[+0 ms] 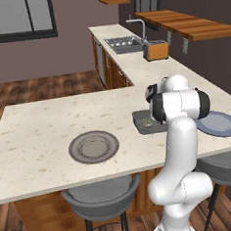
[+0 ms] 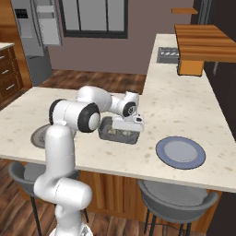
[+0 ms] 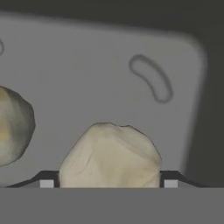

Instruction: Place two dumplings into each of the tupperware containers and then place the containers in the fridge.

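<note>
A dark grey tupperware container [image 2: 107, 129] sits on the island counter in front of me, and its left end shows past my arm [image 1: 141, 121]. My gripper [image 2: 127, 130] reaches down into it. In the hand view, one pale dumpling [image 3: 110, 157] fills the gap between my two fingertips [image 3: 47, 182], touching both, low over the container's floor [image 3: 87, 78]. My gripper [image 3: 109, 183] is shut on that dumpling. A second dumpling [image 3: 13, 127] lies on the container's floor to its left. The fridge [image 2: 34, 41] stands at the far left of the room, door open.
A round grey plate [image 1: 94, 147] lies on the counter left of the container, and a flat blue-grey plate [image 2: 180, 152] lies to its right. Grey stools [image 2: 177, 200] stand under the counter's near edge. A sink [image 1: 124, 44] and an orange box [image 1: 156, 50] sit on the far counter.
</note>
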